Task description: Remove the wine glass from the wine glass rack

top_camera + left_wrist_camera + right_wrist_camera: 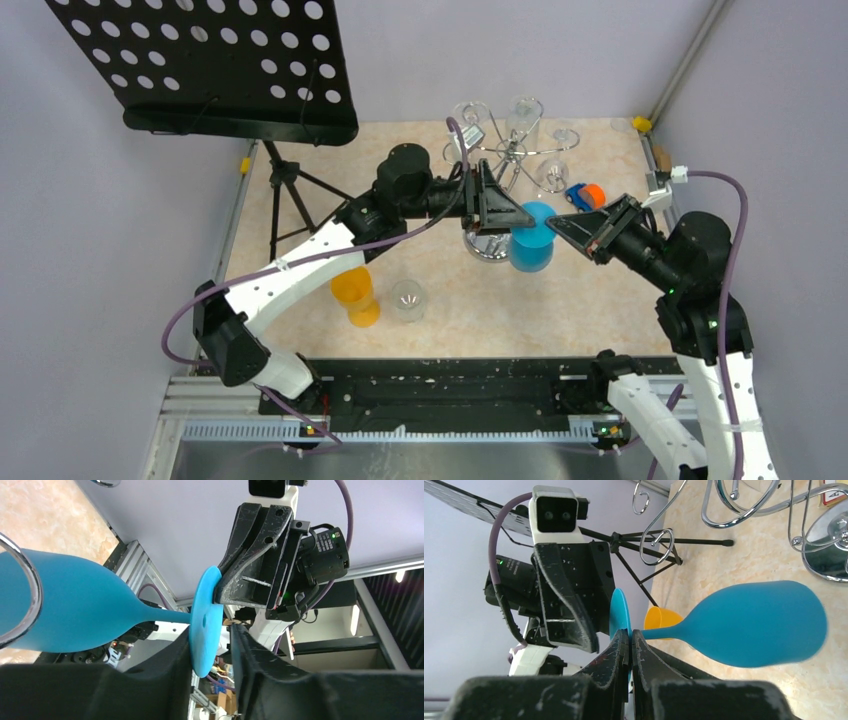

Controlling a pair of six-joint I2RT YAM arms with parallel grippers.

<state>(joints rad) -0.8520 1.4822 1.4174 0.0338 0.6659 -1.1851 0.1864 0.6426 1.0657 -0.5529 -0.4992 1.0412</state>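
The blue wine glass (530,237) is upside down in the air beside the shiny disc base (487,248) of the chrome wine glass rack (510,150). My right gripper (630,632) is shut on the rim of the glass's round foot (620,611), and the bowl (754,625) points away from it. My left gripper (210,637) stands partly open around the same foot (206,615), with a gap showing at one finger (250,655). A chrome curl (31,595) of the rack crosses in front of the bowl (75,607).
Clear wine glasses (525,115) hang on the rack's far arms. A black perforated music stand (210,60) on a tripod fills the back left. An orange cup (355,295) and a clear cup (407,298) stand in the near middle. A small blue and orange toy (585,195) lies at the right.
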